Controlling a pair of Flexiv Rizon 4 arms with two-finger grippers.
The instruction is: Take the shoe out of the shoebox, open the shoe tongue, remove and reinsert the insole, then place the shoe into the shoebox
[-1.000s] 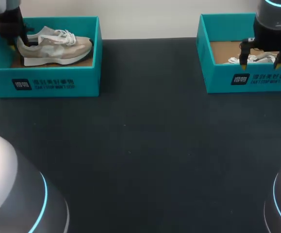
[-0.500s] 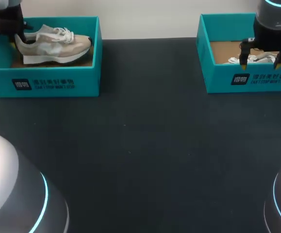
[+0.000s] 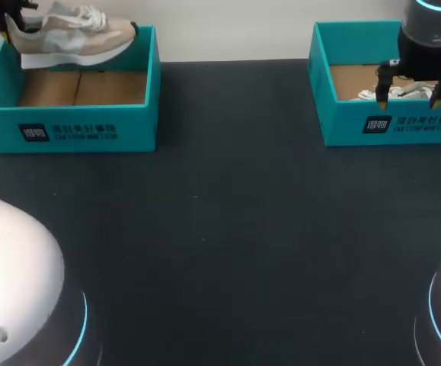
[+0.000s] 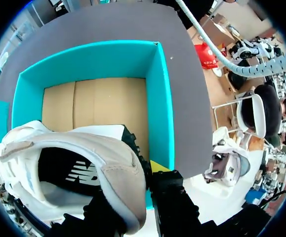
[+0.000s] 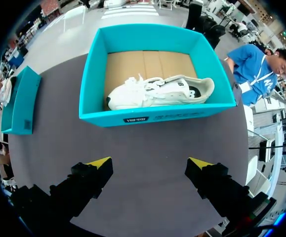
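Left gripper clamps the beige shoe by its heel, above the far-left shoebox. Right gripper hangs wide open over the far-right shoebox, white shoe inside.

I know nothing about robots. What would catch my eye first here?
A beige shoe hangs in the air above the left teal shoebox, its heel pinched in the left gripper. Across the dark table, a white shoe lies in the right teal shoebox, with the right gripper open beside it.
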